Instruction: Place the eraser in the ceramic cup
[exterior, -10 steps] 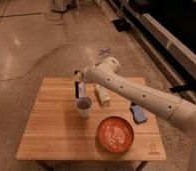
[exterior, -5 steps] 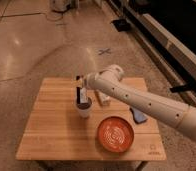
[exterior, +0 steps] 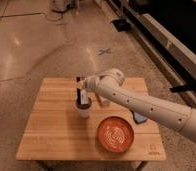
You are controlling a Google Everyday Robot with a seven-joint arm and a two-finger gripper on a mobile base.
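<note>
We record a wooden bench standing on a speckled, polished floor, seen from above and to one side. The white arm enters from the right edge and reaches leftward across the bench top, ending at the tool, which sits directly over the ceramic cup. The tool has let go of the eraser, a dark oblong set upright (its long axis roughly vertical), with its lower end inside the cup; we cannot tell whether it touches the cup wall or bottom. The cup stands upright near the middle of the bench, slightly left of centre. To the right of the cup and nearer the front edge lies the orange-red bowl with white swirls, close to the cup but apart from it. Just right of the cup, partly hidden under the arm, a pale bottle rests on the bench. A small flat blue object lies near the right side of the bench, just below the forearm and beside the bowl's upper right rim. A blue cross mark is visible on the floor beyond the bench.
</note>
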